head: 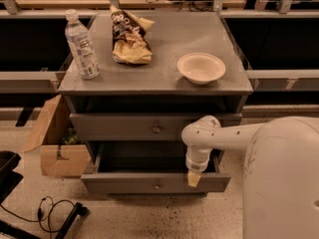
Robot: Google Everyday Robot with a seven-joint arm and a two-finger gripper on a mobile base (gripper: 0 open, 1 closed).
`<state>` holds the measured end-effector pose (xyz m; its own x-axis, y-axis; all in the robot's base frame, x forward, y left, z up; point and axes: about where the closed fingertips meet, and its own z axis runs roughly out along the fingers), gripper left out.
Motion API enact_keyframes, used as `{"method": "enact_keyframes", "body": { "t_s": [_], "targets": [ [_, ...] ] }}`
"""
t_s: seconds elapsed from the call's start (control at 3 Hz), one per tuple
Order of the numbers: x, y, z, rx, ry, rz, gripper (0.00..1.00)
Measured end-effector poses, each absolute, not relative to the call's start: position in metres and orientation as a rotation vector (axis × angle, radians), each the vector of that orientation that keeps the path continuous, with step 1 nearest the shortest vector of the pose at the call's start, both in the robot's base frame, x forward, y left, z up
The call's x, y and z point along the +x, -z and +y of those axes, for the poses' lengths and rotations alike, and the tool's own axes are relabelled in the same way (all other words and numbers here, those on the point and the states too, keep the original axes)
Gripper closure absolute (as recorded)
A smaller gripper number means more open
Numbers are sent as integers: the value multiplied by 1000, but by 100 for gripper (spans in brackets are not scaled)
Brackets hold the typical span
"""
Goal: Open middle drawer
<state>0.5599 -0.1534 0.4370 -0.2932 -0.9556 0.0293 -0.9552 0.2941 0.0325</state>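
The middle drawer (pixel 124 183) is a grey flat front with a small brass knob (pixel 157 186). It stands pulled well out from the cabinet, and its dark inside shows behind the front. My gripper (pixel 193 178) hangs from the white arm (pixel 219 136) and points down. Its tan tip is at the top edge of the drawer front, right of the knob. The top drawer (pixel 119 127) with its own knob (pixel 156 129) is shut above it. The bottom drawer is hidden under the pulled-out front.
On the cabinet top (pixel 164 76) stand a water bottle (pixel 81 46), a chip bag (pixel 129 36) and a white bowl (pixel 201 67). An open cardboard box (pixel 55 143) sits on the floor at the left, with black cables (pixel 55 210) in front. My white body (pixel 281 183) fills the right.
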Motion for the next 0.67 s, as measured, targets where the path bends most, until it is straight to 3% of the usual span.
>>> {"method": "enact_keyframes", "body": {
  "t_s": [0.67],
  "targets": [
    [560,-437,-153,1841,14,-2492,0]
  ]
}}
